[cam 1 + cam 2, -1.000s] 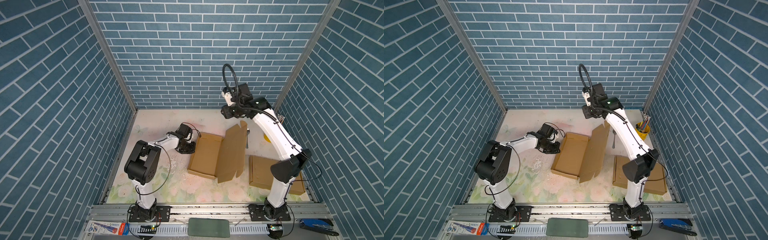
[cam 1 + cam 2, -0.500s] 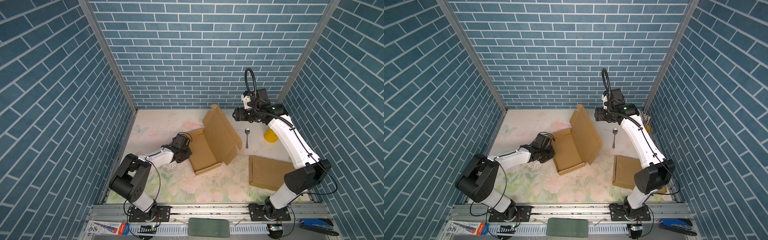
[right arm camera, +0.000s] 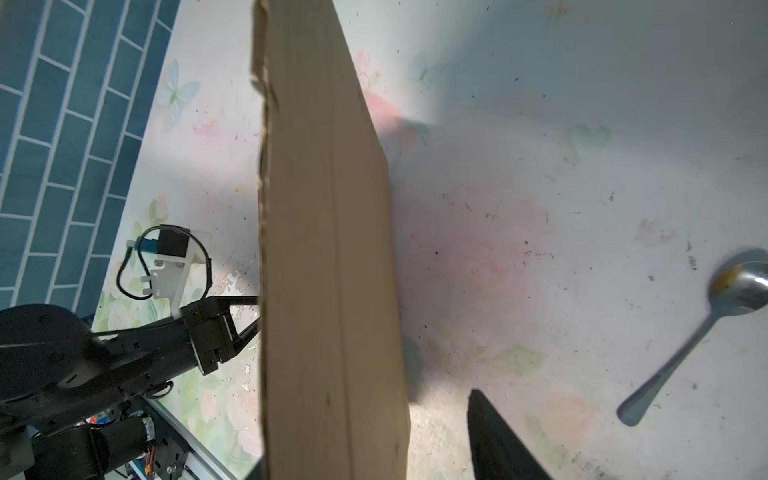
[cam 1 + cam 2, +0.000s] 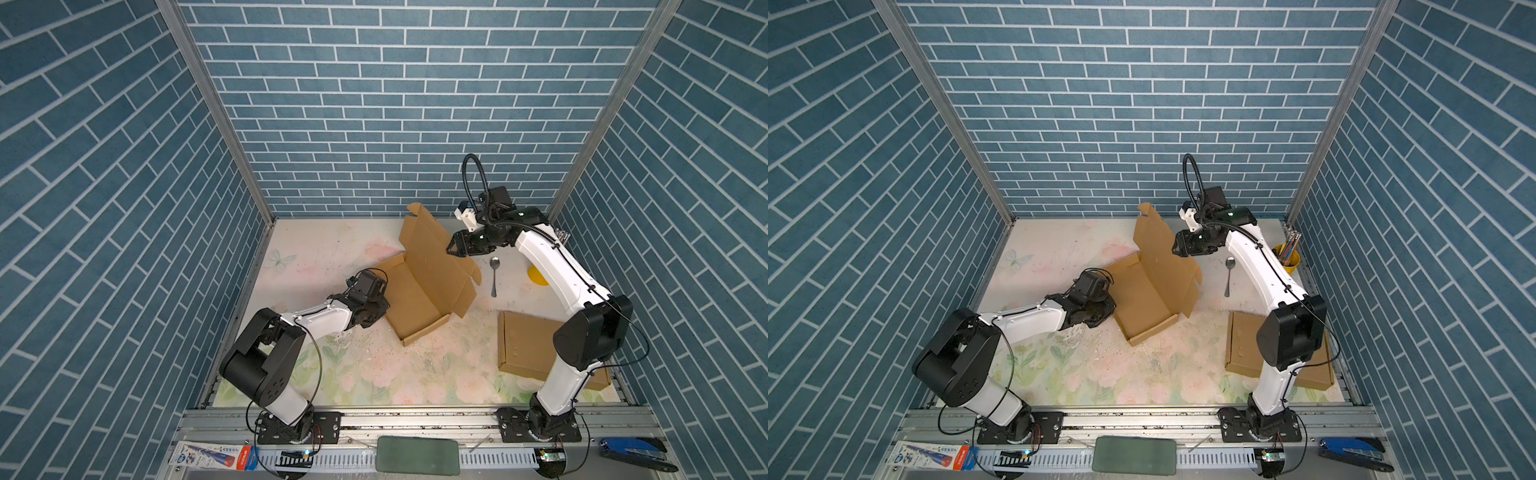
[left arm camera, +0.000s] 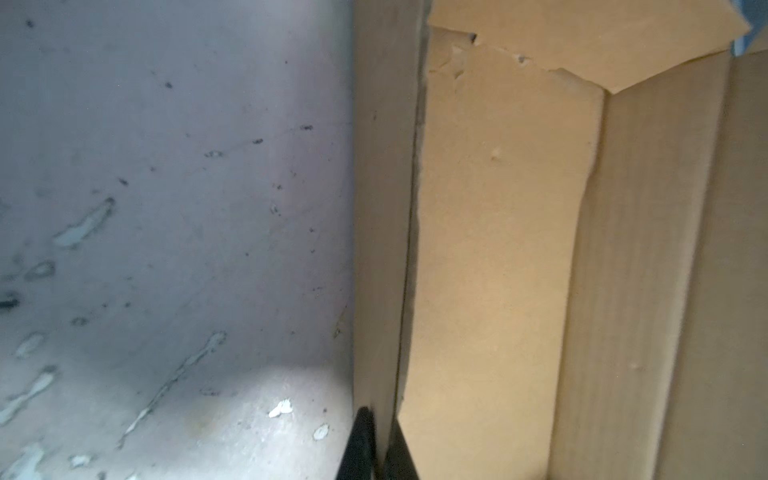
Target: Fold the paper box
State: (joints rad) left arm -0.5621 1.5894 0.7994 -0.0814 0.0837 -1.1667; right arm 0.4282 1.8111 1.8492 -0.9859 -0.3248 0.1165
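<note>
Cardboard nearest: a flat shut box (image 4: 525,345) lies front right, with bare flowered table (image 4: 374,374) beside it. Mid-table sits the open box (image 4: 415,299), the left gripper (image 5: 380,449) pinching its left wall edge. Its lid (image 4: 432,257) stands up; the right gripper (image 4: 453,251), jaws apart, meets its top edge, a spoon (image 4: 493,274) beyond

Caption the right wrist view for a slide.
Raised lid of the brown cardboard box seen edge-on, a silver metal spoon lying apart on the scuffed floral tabletop.
</note>
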